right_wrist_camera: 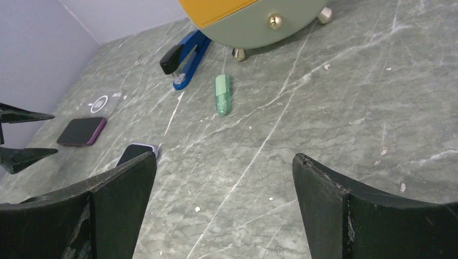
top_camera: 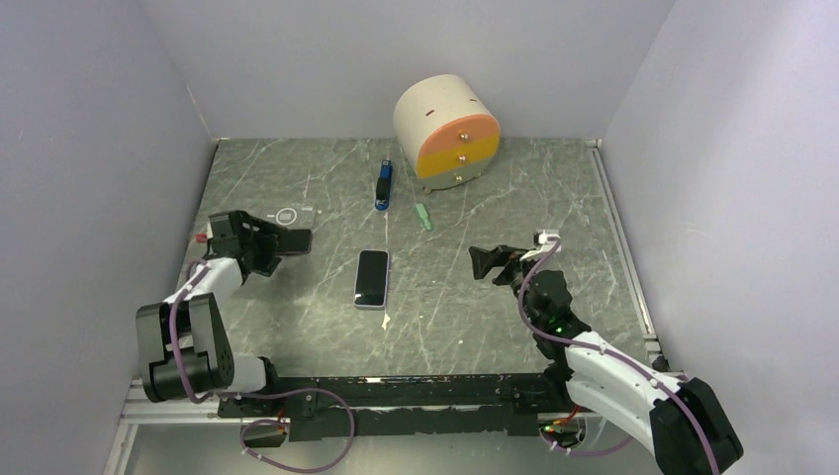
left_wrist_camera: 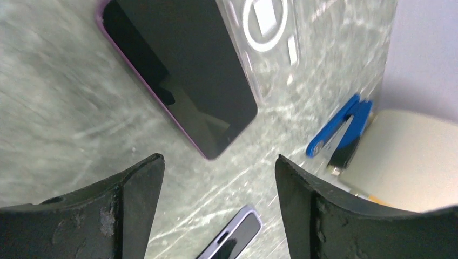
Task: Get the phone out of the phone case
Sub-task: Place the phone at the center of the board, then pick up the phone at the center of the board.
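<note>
The grey marble table (top_camera: 475, 198) had a round cream box with an orange front (top_camera: 447, 129) at the back. The left pincer (left_wrist_camera: 216, 162) was wide open and held nothing. The dark phone with a purple rim (left_wrist_camera: 178, 75) lay flat just in front of it, one short end nearest and its long side pointing away. The flat clear case with a white ring (left_wrist_camera: 270, 38) lay right beside the phone. The right pincer (right_wrist_camera: 224, 159) was wide open, empty and well apart, so the left arm was nearer. The phone's far end was cut off, and I could not tell if it overlapped the case.
</note>
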Controlling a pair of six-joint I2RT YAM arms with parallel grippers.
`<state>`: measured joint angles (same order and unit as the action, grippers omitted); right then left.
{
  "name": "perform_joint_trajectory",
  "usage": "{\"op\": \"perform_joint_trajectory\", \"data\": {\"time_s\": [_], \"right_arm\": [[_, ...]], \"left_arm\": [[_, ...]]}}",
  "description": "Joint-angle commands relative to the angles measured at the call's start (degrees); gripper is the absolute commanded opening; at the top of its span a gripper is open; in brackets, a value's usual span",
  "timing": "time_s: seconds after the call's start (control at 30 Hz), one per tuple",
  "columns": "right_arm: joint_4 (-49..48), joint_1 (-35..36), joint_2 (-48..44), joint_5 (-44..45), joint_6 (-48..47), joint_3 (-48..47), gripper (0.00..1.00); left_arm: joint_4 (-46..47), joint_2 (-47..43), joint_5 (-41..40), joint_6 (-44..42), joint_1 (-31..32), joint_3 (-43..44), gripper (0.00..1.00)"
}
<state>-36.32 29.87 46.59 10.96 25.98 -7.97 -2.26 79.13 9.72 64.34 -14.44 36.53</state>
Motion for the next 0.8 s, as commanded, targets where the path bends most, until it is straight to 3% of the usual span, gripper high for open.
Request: {"op": "perform_joint_trajectory", "data": {"time_s": [0.0,0.07,0.23,0.4,0.57,0.77], "right_arm": [[3.31,-0.07,0.92,-0.72,0.46,-4.73,0.99],[5.74,-0.05,1.65,0.00,2.79,-6.37,0.99],[5.78,-0.02,1.44,2.21,4.64,-7.03,0.99],[-3.29,-0.04,-1.31,-0.06,4.74,-1.55,0.99],[8.56,-0.04,1.52,-1.57,2.19,-8.39,0.99],[5.48,0.08,4.19,-2.26,2.24,-7.29,0.99]], "left_arm": [[-5.42,-4.19,-3.10,-8.20,6.66,2.16,0.80],[-7.79,-3.86,-3.95,-11.58,10.85,4.25,0.89],[-12.58,-1.84,-7.47,-17.48,20.61,8.57,0.90],[-15.96,1.31,-8.64,-23.63,29.30,12.93,0.94],[-19.51,4.82,-12.81,-28.32,38.43,16.96,0.94],[-23.36,10.99,-16.29,-33.52,46.17,21.78,0.94]]}}
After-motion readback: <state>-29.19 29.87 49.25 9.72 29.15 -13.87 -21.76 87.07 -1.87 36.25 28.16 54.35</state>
